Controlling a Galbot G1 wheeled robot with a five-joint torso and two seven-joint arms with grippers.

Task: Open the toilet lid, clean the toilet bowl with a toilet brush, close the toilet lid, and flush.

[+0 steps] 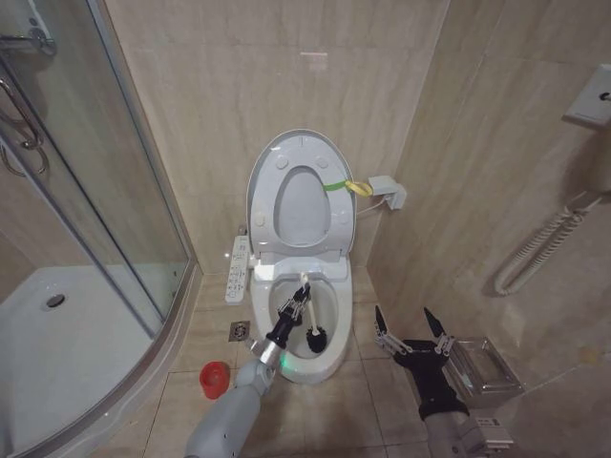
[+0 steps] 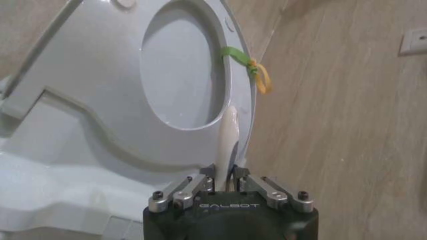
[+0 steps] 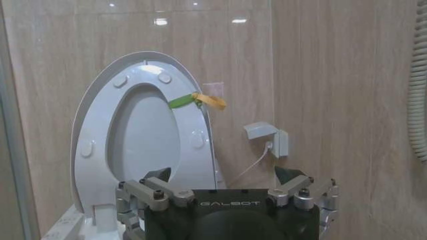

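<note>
One floor-standing toilet stood against the far tiled wall, and its large white glossy oval plastic toilet lid [image 1: 302, 143] was raised upright together with the ring-shaped white seat [image 1: 329, 205], both leaning back toward the wall. One yellow-green strap loop [image 1: 345, 186] hung from the lid's right edge. Below them, the white elongated ceramic toilet bowl [image 1: 336, 355] lay open, with one white button panel [image 1: 237, 269] along its left side. One toilet brush [image 1: 307, 310], a slim white stick handle ending in a dark round bristle head, was down inside the bowl, the head near the bowl's near right wall. There were two grippers. The left gripper [image 1: 295, 307] reached over the bowl's near left rim, its fingers closed around the brush handle, as the left wrist view also showed [image 2: 225, 176]. The right gripper [image 1: 411, 322] hovered above the floor to the right of the bowl, apart from it, with its fingers spread open and holding nothing. One small round red holder cup [image 1: 214, 380] sat on the floor near and left of the bowl, and one square floor drain [image 1: 239, 331] lay between the cup and the button panel. One curved glass shower enclosure [image 1: 86, 191] filled the left side, and one white wall socket box [image 1: 390, 192] was mounted just right of the lid.
</note>
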